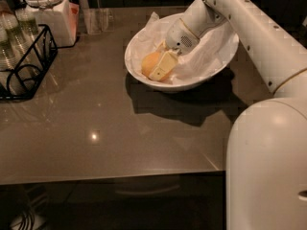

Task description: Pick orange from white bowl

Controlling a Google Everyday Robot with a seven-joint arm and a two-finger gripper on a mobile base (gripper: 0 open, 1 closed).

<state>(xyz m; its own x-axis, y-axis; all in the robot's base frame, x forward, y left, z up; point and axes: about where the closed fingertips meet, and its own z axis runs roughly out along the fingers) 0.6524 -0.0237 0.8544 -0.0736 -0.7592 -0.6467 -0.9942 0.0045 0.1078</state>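
The white bowl (144,42) stands at the back middle of the table, tilted, lined with crumpled white paper. The orange (149,63) lies in the bowl's left front part. My gripper (158,63) reaches down into the bowl from the upper right. Its fingers (163,65) sit around the orange, one cream-coloured finger lying across the fruit's right side. The far finger is mostly hidden behind the fruit.
A white lidded jar (48,11) stands at the back left. A black wire rack (24,63) with glasses stands at the left edge. A clear glass (95,20) stands behind the bowl's left. My white arm and base (266,143) fill the right side.
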